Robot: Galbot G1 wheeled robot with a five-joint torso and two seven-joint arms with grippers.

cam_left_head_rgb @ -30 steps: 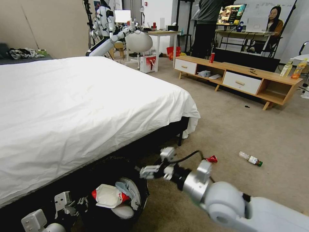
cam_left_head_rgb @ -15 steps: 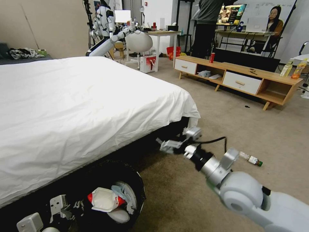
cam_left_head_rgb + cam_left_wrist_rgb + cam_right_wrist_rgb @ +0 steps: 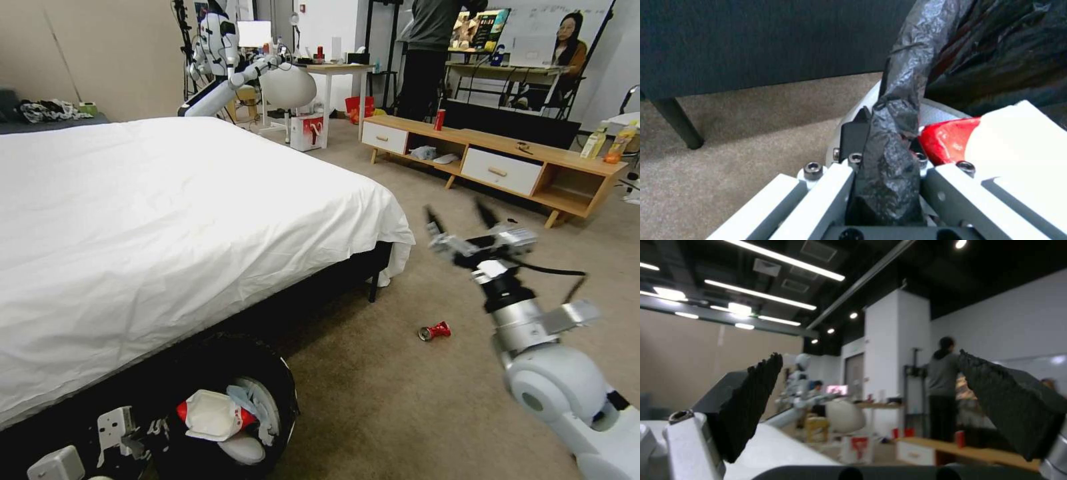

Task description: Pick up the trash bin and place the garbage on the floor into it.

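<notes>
Holding the round white trash bin [image 3: 267, 407] by its crinkly black plastic liner [image 3: 889, 160], left gripper [image 3: 885, 186] clamped on the rim fold; red-and-white packet [image 3: 213, 417] already inside. Right gripper [image 3: 460, 223] raised, jaws spread wide, empty, pointing across the room. Crushed red can [image 3: 435, 331] lies on carpet well below those jaws. Step in hand: collecting litter. Next calls for lowering onto the can

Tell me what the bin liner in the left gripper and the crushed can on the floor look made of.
The bin liner, pinched in the left gripper, looks like thin glossy black plastic film: crinkled, with sharp highlights. The crushed can on the carpet seems thin painted metal, probably aluminium: red body, dented, silvery end.
</notes>
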